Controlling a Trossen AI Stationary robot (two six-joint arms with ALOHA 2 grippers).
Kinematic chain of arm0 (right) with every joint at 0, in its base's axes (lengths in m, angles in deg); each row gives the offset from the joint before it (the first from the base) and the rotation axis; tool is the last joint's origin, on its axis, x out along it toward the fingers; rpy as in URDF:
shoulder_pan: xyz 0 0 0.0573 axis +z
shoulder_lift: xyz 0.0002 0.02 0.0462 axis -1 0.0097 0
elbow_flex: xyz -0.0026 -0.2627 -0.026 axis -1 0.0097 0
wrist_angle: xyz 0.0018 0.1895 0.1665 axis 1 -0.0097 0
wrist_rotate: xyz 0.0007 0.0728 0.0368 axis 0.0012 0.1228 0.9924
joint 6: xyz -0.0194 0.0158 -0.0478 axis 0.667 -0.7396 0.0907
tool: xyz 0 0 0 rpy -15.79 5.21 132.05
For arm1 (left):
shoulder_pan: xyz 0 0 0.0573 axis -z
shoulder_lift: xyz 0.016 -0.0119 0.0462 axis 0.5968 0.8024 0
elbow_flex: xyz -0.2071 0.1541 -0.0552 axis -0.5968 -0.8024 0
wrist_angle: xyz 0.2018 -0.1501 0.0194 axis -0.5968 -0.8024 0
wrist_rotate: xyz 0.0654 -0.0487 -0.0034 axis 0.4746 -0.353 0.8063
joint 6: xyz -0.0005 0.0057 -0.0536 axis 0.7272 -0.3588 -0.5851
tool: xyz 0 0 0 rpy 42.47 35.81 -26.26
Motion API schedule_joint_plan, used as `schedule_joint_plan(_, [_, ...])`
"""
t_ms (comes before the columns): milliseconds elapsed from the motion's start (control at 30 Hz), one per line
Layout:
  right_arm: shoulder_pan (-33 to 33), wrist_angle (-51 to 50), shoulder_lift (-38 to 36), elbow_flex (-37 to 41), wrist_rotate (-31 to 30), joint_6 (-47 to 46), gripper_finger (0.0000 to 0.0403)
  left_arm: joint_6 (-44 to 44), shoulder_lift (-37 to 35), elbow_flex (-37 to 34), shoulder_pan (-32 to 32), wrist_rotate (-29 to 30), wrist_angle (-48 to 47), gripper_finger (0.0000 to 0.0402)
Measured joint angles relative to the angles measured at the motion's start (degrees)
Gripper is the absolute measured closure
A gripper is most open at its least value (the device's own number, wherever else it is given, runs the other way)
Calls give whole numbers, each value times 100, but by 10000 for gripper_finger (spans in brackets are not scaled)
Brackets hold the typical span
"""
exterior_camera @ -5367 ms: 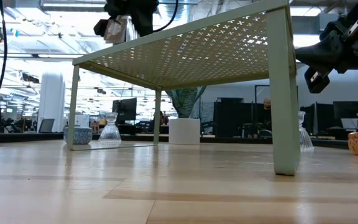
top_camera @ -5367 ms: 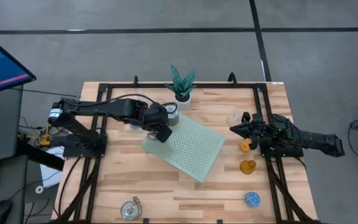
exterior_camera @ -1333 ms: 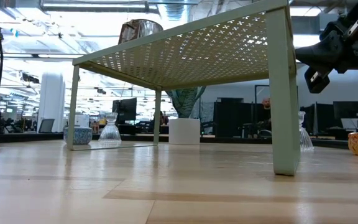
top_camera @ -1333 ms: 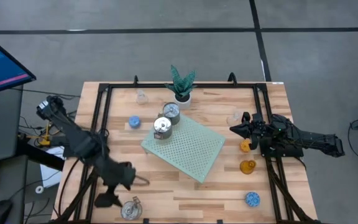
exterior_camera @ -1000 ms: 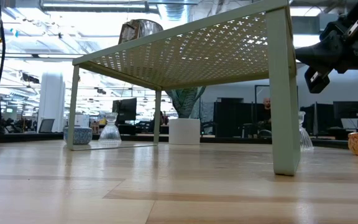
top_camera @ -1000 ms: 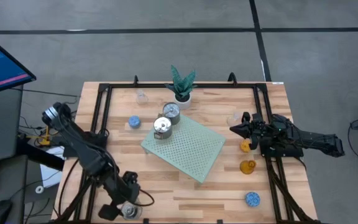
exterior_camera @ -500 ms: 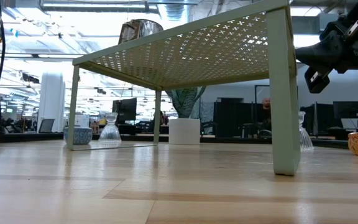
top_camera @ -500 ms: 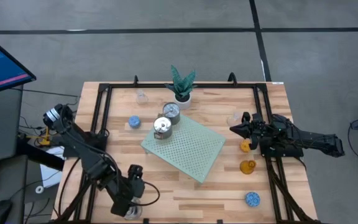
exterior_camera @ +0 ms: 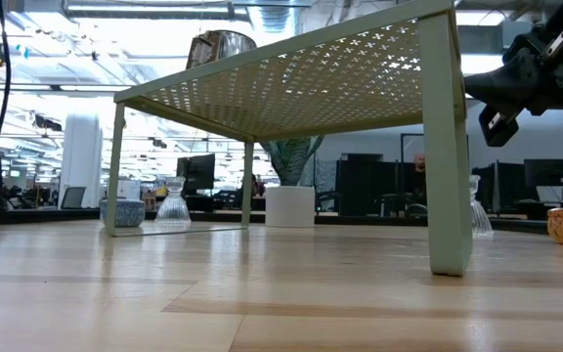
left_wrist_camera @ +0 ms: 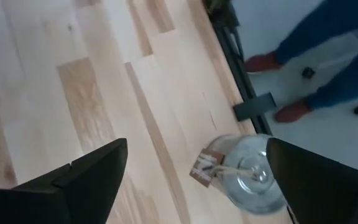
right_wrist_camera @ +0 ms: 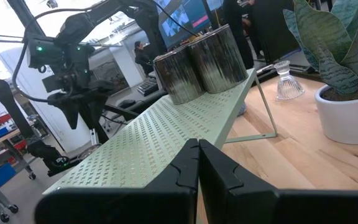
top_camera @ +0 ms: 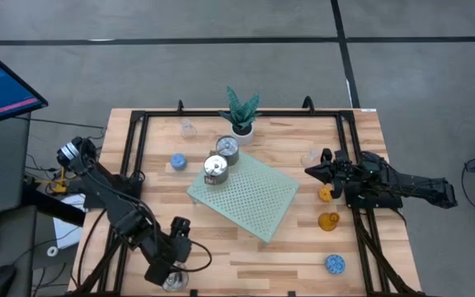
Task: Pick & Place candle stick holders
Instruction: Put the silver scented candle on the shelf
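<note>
Silver metal holder point(left_wrist_camera: 248, 176) lies between the open left end effector point(left_wrist_camera: 197, 163) fingers.

We see a pale wooden plank table point(top_camera: 303, 247) with a smooth, faintly glossy grain, framed by matt black metal rails point(top_camera: 135, 157). On the matt pale green perforated metal mat point(top_camera: 254, 198) stand 2 shiny silver metal cup-like holders point(right_wrist_camera: 201, 59), their sides streaked with reflections, and a clear ribbed glass holder point(right_wrist_camera: 289, 81) sits beside the matt white plant pot point(right_wrist_camera: 347, 115). Between the left gripper's matt black fingers point(left_wrist_camera: 73, 180) lies a glossy silver holder with a small paper tag point(left_wrist_camera: 247, 177).
</note>
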Motion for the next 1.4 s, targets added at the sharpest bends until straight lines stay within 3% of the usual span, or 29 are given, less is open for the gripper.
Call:
schedule_joint_plan(233, [0, 0, 0, 1, 0, 0, 403, 104, -6, 0, -46, -277, -73, 4])
schedule_joint_plan(467, [1, 0, 0, -1, 0, 1, 403, -114, -1, 0, -6, -1010, -71, 2])
schedule_joint_plan(700, [0, 0, 0, 1, 0, 0, 403, -395, 554, 4, 100, -1255, -73, 2])
schedule_joint_plan(867, [2, 0, 0, -1, 0, 0, 403, -709, 919, 4, 274, -1315, -75, 2])
schedule_joint_plan(1400, [0, 0, 0, 0, 0, 1, 403, -1185, 1124, 4, 498, -1376, -56, 2])
